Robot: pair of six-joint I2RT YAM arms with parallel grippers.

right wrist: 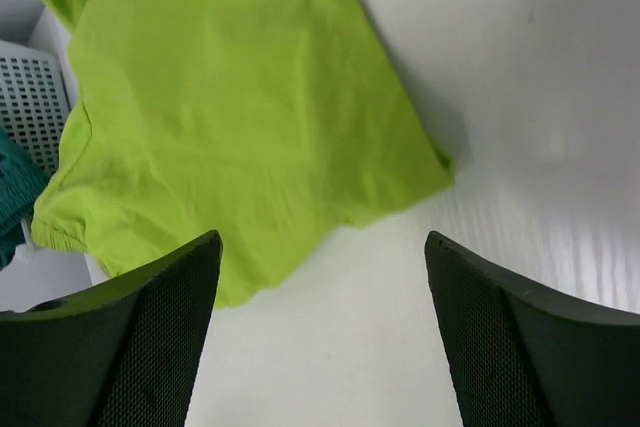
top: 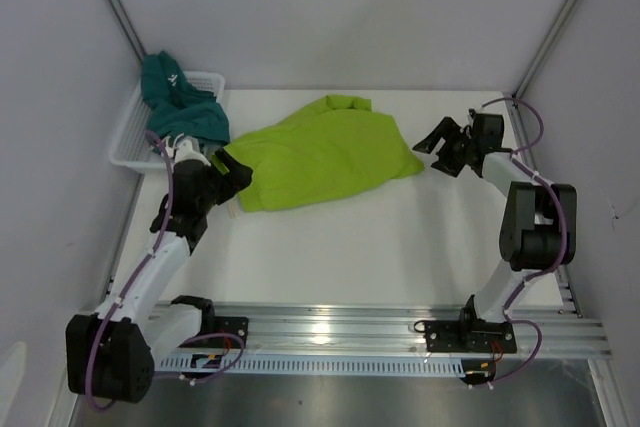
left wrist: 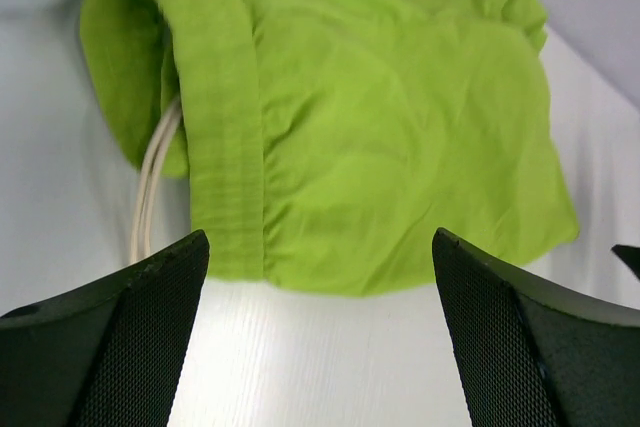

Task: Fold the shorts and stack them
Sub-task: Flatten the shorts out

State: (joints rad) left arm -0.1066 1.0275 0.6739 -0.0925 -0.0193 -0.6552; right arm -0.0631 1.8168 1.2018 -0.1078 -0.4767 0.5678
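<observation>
The lime green fabric shorts [top: 325, 152] lie crumpled and flat on the white surface [top: 400, 247], with the waistband end towards the left. In the left wrist view the waistband is turned over, and a white drawstring [left wrist: 150, 187] comes out from under this fold; where it ends cannot be seen.

The left hand [top: 228, 172] is at the left edge of the green shorts. From above, its dark body covers this edge, so I cannot tell if it touches the cloth. Its own camera shows the left hand [left wrist: 320, 242] spread wide with nothing between the two fingers, which are cut off by the lower border of the picture.

The right hand [top: 440, 142] is just beside the right corner of the green shorts, not touching them. Its own view shows the right hand [right wrist: 320, 242] also wide open and empty.

To the left of the green shorts, the dark teal fabric shorts [top: 180, 102] are heaped in the white plastic mesh basket [top: 128, 142] and hang over its rim. The left arm hides the near corner of the basket. In the right wrist view only a small piece of teal cloth [right wrist: 15, 197] shows.
</observation>
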